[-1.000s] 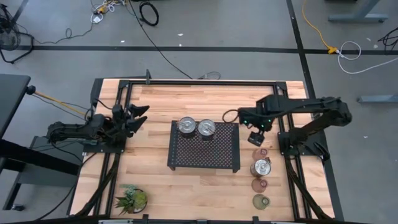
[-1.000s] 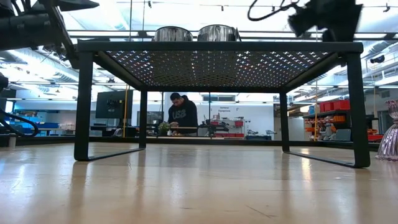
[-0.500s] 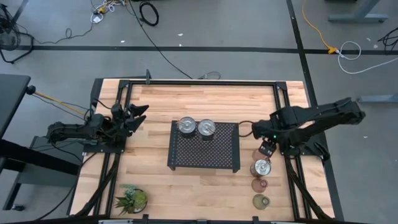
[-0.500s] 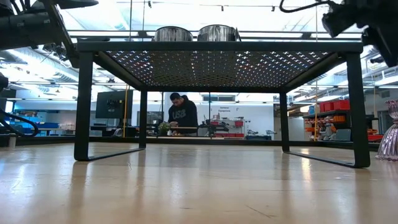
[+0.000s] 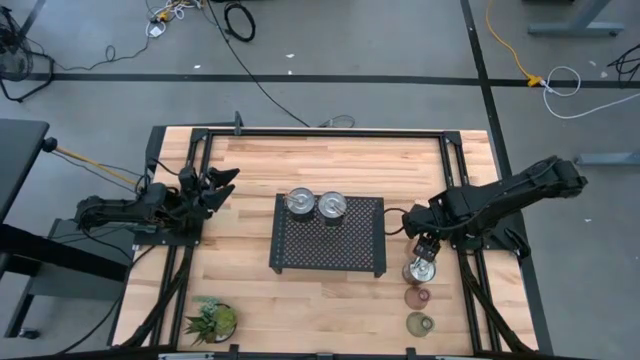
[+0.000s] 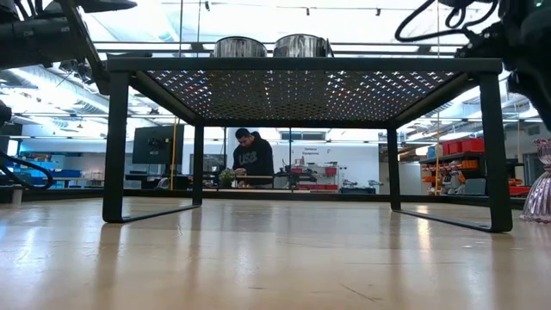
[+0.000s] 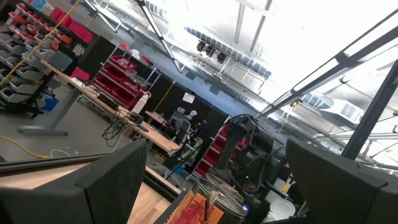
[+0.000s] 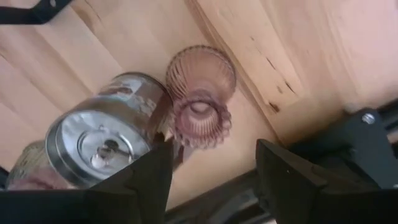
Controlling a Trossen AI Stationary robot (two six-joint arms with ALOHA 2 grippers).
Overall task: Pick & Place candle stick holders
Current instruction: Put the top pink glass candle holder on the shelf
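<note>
Two silver candle stick holders [image 5: 300, 203] [image 5: 332, 205] stand on the black mesh tray [image 5: 328, 250]. A third silver holder [image 5: 420, 270] stands on the table to the right of the tray, in a row with a pinkish glass holder [image 5: 416, 297] and a greenish one [image 5: 418, 323]. Another pinkish glass holder [image 8: 200, 93] stands at the far end of that row. My right gripper [image 8: 214, 171] is open just above it, fingers either side, apart from it. My left gripper [image 5: 222, 182] is open and empty at the table's left.
A small potted plant [image 5: 212, 320] stands near the front left corner. The mesh tray stands on legs [image 6: 116, 146], with free room beneath. Black frame rails [image 5: 465, 270] run close along the right of the holder row. A person [image 6: 254, 159] is in the room beyond.
My right gripper has gone from beside the tray's far right corner toward the table's near edge and down, and now hangs over the far pinkish glass holder. The holders have stayed where they were.
</note>
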